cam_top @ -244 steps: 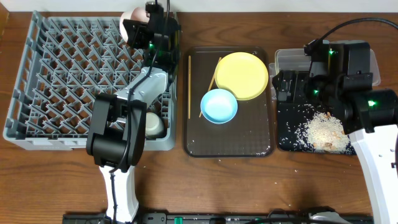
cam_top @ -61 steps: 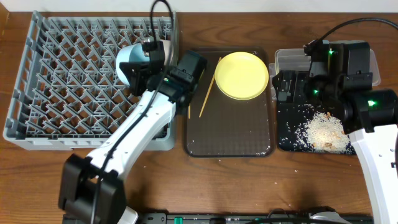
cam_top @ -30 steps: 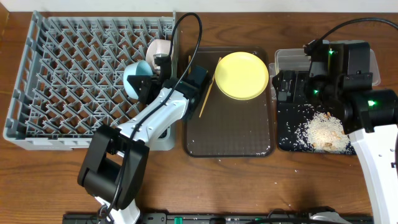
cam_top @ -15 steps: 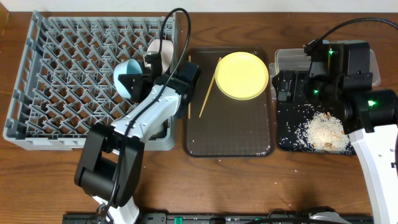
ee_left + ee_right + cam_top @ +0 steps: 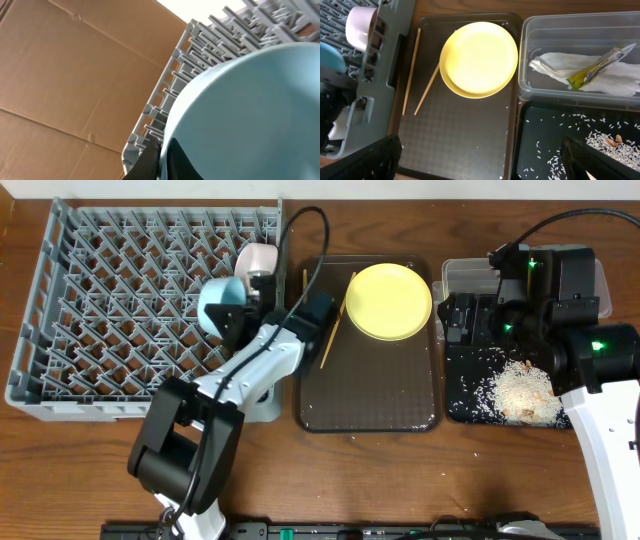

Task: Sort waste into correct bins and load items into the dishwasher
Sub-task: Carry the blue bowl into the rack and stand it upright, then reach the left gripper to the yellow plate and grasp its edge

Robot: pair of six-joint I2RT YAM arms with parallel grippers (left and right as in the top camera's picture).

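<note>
The left gripper [image 5: 240, 318] was clamped on the rim of the light blue bowl [image 5: 220, 302], holding it tilted over the grey dish rack [image 5: 90, 310], near its right side; the right gripper [image 5: 480, 152] hung with fingers apart above the rice-strewn black tray [image 5: 470, 398].

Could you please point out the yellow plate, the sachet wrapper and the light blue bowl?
yellow plate [image 5: 479, 59]: right wrist view, centre of its face.
sachet wrapper [image 5: 597, 67]: right wrist view, middle of its length.
light blue bowl [image 5: 216, 300]: overhead view, its visible blue surface.
</note>
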